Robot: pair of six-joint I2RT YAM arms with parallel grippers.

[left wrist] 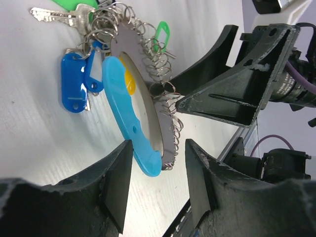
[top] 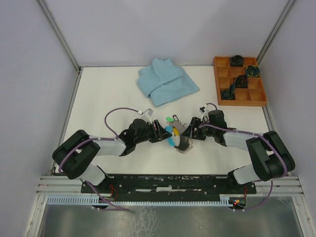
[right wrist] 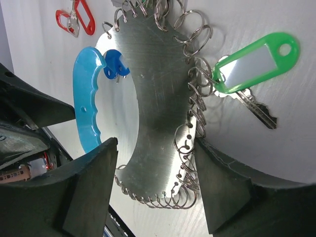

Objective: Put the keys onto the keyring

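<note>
Grey metal crescent keyring (right wrist: 158,98) with light-blue plastic grip segment (right wrist: 86,103) and a fringe of small wire loops, flat on white table (top: 98,98), mid-table between both arms. Jaws of left gripper (left wrist: 158,148) part-open astride the blue-tipped end, nothing visibly pinched. Jaws of right gripper (right wrist: 154,148) part-open astride the metal band, one finger just beside or touching the loops; can't tell which. Silver key with green plastic tag (right wrist: 254,59) against the fringe, blue-tagged keys (left wrist: 74,81) bunched at the far end, red-tagged key (right wrist: 76,19) apart on the table. Risks: thin plate skating or tipping if squeezed unevenly from two sides; finger snagging wire loops and dragging the bunch; green key knocked away; fingers of both arms crowded, so likely to collide. Hard to make out: ring mostly covered by grippers from above; which keys are actually threaded; red tag cut off at frame edge; dark contents of orange compartment tray (top: 256,95) unreadable. Folded light-blue cloth (top: 165,81) well apart.
</note>
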